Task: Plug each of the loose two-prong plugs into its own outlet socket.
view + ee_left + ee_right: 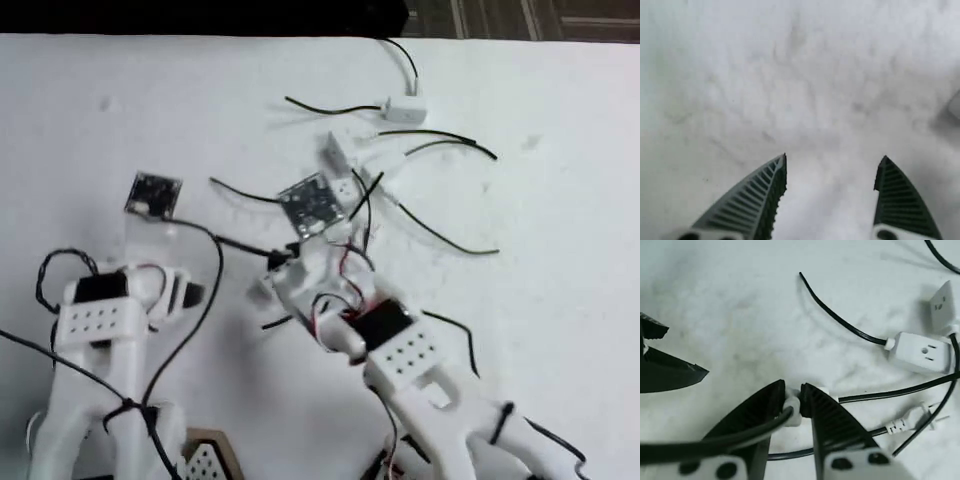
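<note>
White desk (560,300) surface carries loose black cables (890,391), and in the high view both sets of fingers are hard to make out under the arm bodies. Left wrist view shows the left gripper (834,157) with fingers spread wide above bare desk, touching nothing. Right wrist view shows the right gripper (792,386) with fingers closed on a small white connector (793,404), its front hidden between them; a loose two-prong plug (912,416) and a white outlet socket (920,352) lie near, apart from each other.
</note>
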